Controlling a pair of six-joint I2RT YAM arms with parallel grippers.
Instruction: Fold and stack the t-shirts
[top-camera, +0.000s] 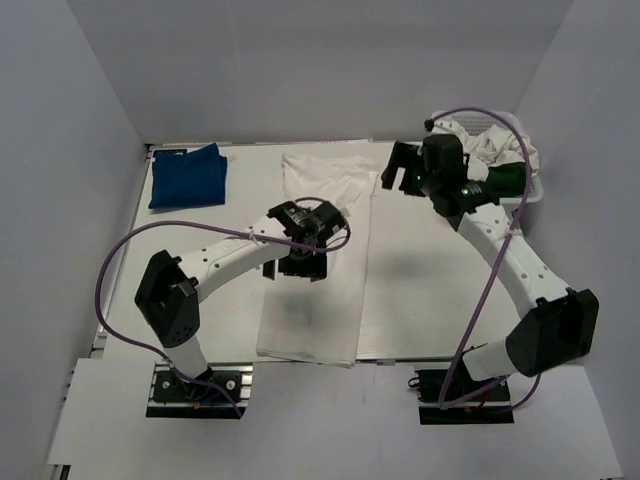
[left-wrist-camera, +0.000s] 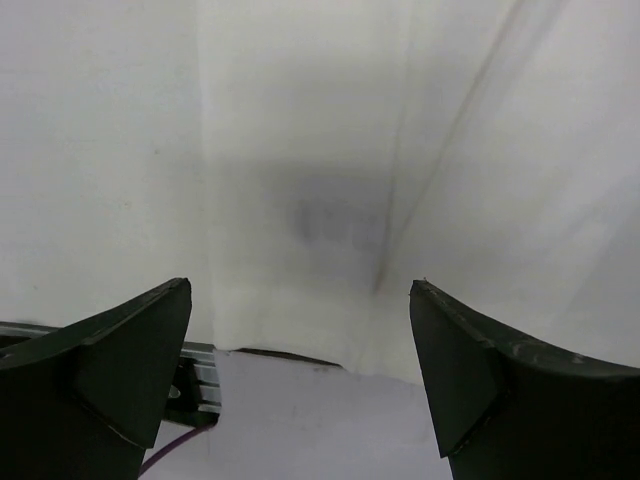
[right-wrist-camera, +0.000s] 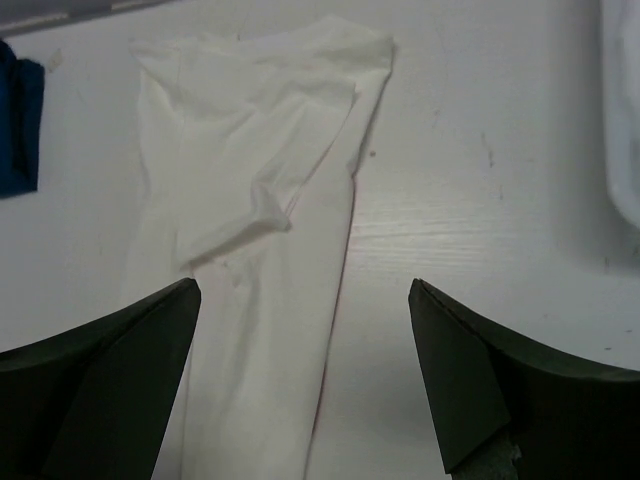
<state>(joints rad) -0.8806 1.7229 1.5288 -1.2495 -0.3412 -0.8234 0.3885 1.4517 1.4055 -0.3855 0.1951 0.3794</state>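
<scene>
No readable print from where I sit. The white t-shirt (top-camera: 320, 310) is plain on the side facing up, and the only colour I see on it is a faint reddish line along its fold edge in the right wrist view. It lies as a long strip down the centre of the frame, from the far side of the worktop (top-camera: 420, 280) to the near edge.

The left gripper (top-camera: 298, 268) hangs over the middle of that strip. On its own camera the fingers (left-wrist-camera: 120, 360) are spread wide with nothing between them but white cloth below. A metal rail (left-wrist-camera: 195, 375) shows at the bottom left.

The right gripper (top-camera: 398, 172) is in the upper right centre, just beside the shirt's far end. Its fingers (right-wrist-camera: 480, 380) are apart too and hold nothing.

A royal blue t-shirt (top-camera: 188, 177) sits folded in the upper left corner, well apart from the white one. In the upper right, the basket (top-camera: 538, 188) holds a dark green t-shirt (top-camera: 505, 180) under bunched white cloth (top-camera: 495, 145).

The worktop is white with faint grain and a few specks. Pale grey walls (top-camera: 320, 60) close in on three sides, and purple cables (top-camera: 110, 270) loop off both arms.
</scene>
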